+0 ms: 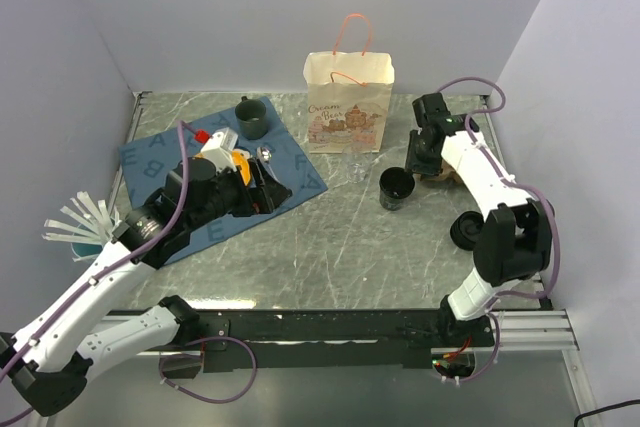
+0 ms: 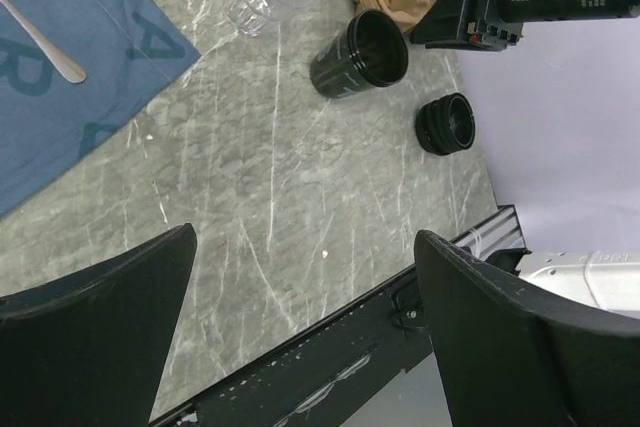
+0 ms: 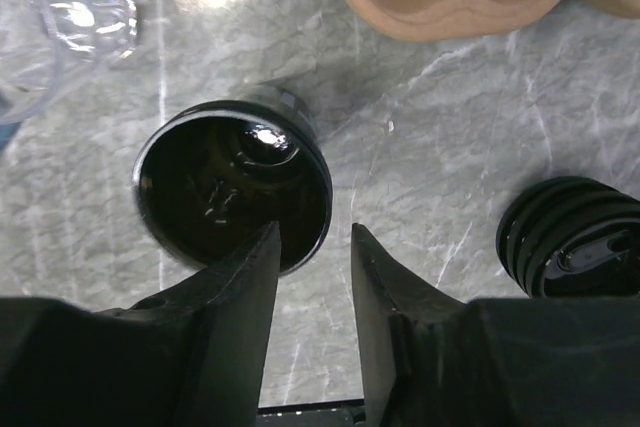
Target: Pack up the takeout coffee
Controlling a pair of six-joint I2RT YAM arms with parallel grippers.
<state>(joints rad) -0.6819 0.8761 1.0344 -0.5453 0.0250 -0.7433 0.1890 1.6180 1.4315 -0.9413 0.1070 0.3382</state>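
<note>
Black open cup (image 3: 215, 187) has its rim between the right gripper's (image 3: 312, 232) narrowed jaws, grip uncertain; left gripper (image 2: 305, 237) spread wide.

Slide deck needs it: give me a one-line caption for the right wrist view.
Right gripper straddles the rim of a lidless black disposable cup; ribbed black plastic lid alongside.

On my table (image 1: 320, 242) a paper bag (image 1: 348, 102) stands upright at the back, and a clear cup (image 3: 60, 22) is near it. To the left I see a blue mat (image 1: 150, 152) with a green mug (image 1: 251, 117) and a spoon (image 2: 68, 69) on it.
</note>
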